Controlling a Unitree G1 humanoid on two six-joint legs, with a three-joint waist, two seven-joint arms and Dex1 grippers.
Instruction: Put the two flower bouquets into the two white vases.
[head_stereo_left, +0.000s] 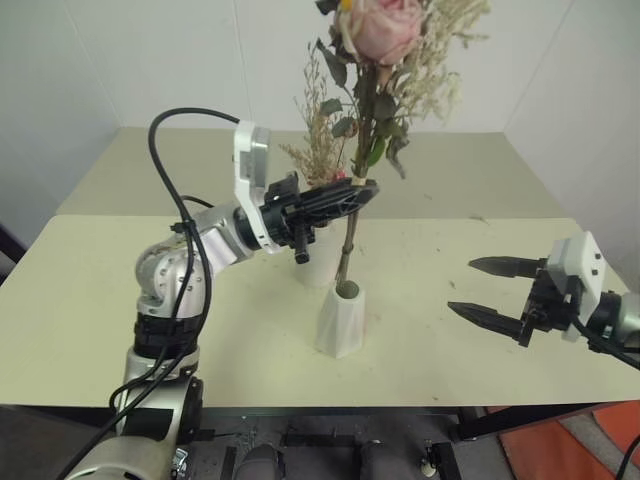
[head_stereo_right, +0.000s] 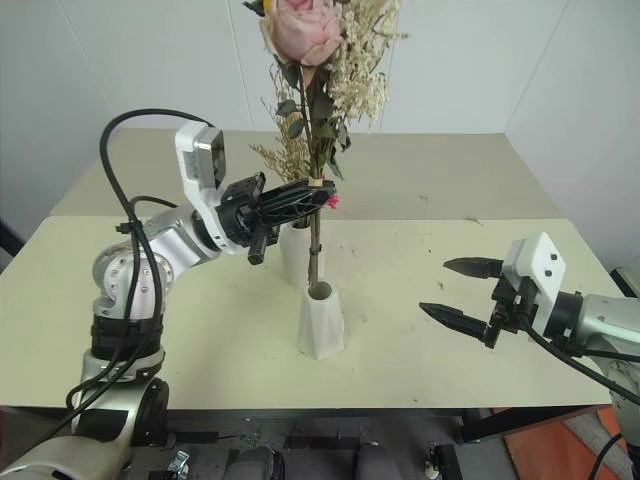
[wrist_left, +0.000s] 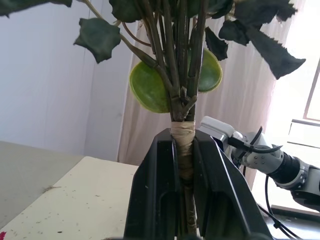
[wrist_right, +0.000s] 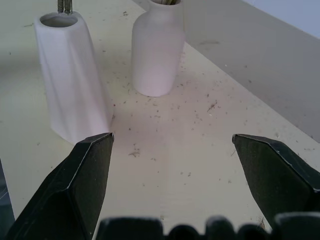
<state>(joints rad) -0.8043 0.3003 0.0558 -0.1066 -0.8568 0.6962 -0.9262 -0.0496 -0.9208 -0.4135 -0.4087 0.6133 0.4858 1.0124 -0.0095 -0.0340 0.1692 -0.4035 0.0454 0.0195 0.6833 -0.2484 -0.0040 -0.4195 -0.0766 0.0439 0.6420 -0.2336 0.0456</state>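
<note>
My left gripper (head_stereo_left: 352, 195) is clamped on the taped stems of the rose bouquet (head_stereo_left: 385, 40), holding it upright, blooms well above my fingers. Directly below my fingertips the stem ends reach the mouth of the faceted white vase (head_stereo_left: 342, 320); I cannot tell how deep they sit. Just behind that vase, under my left wrist, the rounded white vase (wrist_right: 156, 52) already holds the slim dried-grass bouquet (head_stereo_left: 318, 150). My right gripper (head_stereo_left: 495, 290) hangs with fingers spread wide and nothing between them, well apart from both vases, over the cream table (head_stereo_left: 80, 300).
</note>
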